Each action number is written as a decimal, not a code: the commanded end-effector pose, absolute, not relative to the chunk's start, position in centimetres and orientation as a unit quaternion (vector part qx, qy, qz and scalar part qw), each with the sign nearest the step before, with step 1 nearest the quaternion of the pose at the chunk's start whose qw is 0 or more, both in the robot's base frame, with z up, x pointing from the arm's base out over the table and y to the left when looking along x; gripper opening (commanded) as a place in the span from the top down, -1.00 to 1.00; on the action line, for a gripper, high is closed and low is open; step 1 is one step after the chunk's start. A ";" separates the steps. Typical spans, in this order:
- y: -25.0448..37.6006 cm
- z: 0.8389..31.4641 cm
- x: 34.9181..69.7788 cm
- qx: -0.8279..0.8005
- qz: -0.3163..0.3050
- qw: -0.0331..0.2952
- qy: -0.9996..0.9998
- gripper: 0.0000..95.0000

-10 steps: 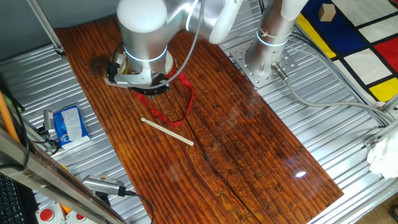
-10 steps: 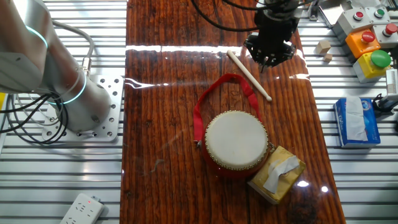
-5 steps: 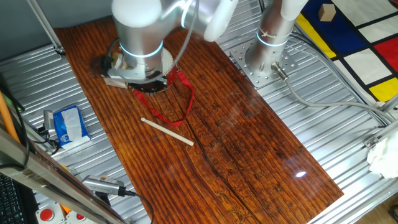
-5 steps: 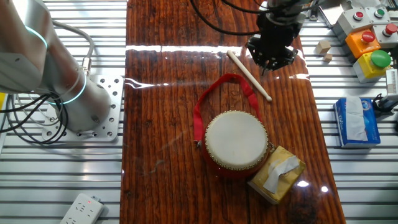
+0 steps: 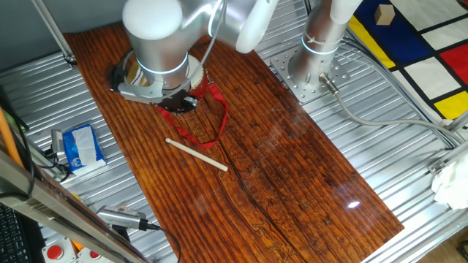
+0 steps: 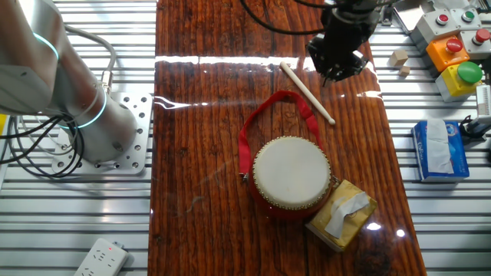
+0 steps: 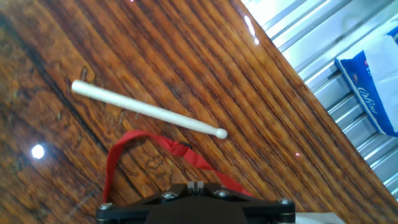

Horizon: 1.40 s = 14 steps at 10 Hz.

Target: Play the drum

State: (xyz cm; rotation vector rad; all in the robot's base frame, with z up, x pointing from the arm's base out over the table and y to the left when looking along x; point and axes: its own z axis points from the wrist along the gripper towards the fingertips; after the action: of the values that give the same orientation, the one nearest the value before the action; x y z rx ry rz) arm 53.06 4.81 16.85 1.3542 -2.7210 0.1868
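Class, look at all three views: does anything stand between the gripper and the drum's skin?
Nothing visible does. The gripper hangs above the board beside the wooden stick, apart from the drum. Only the drum's red strap lies flat between them. The cardboard box touches the drum's opposite side. The gripper holds no stick.

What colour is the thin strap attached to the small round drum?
Red; the thin strap on the small round drum shows best in the other fixed view.

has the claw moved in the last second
Yes. In the other fixed view the claw has turned a little relative to the unmoved stick.
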 end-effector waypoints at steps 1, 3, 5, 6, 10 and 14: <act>4.7 16.9 53.0 0.442 0.059 0.046 -0.894 1.00; 4.7 16.9 53.0 0.424 0.050 0.041 -0.903 1.00; 4.7 16.9 53.0 0.403 0.023 0.035 -0.914 1.00; 4.7 16.9 53.0 0.399 0.022 0.037 -0.916 1.00; 4.7 16.9 53.0 0.390 0.019 0.044 -0.920 1.00; 4.7 16.9 53.0 0.381 0.012 0.044 -0.923 1.00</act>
State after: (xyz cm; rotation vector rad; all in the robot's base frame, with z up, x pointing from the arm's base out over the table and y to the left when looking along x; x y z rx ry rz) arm 52.87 4.71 16.90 1.1561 -2.8283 0.0347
